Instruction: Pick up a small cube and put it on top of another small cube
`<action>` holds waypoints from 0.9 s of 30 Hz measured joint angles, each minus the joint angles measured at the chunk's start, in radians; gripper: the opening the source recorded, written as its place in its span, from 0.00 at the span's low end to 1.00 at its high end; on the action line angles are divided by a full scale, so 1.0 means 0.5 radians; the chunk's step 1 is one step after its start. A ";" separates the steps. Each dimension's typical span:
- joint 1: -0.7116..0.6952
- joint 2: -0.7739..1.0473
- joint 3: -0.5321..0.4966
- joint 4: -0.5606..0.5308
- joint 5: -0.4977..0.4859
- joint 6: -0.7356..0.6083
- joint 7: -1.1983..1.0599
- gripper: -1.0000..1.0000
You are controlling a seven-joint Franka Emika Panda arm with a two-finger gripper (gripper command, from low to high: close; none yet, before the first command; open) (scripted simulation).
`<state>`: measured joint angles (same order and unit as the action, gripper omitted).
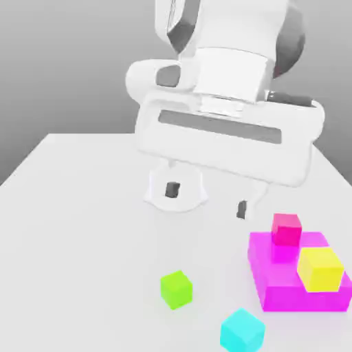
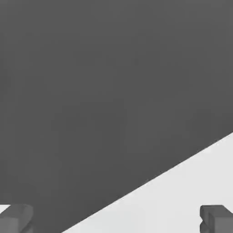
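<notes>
The small cyan cube (image 1: 242, 330) rests on the white table (image 1: 69, 227) near its front edge. The lime green cube (image 1: 177, 289) sits a little behind it, toward the exterior view's left. My gripper (image 1: 206, 199) hangs above the table's middle, well behind both cubes, open with nothing between its dark fingertips (image 1: 172, 188). In the hand view the gripper (image 2: 118, 218) also stands open, its two fingertips (image 2: 217, 218) far apart over the table's edge.
A magenta block (image 1: 292, 278) lies at the exterior view's right, carrying a pink-red cube (image 1: 286, 229) and a yellow cube (image 1: 320, 268). The arm's round white base (image 1: 175, 191) stands behind the gripper.
</notes>
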<state>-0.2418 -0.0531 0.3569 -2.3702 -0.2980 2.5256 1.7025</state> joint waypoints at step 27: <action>0.182 0.793 -0.029 -0.079 0.042 0.398 0.725 0.00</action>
<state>-0.1511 0.3433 0.3424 -2.4098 -0.2771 2.7247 2.0651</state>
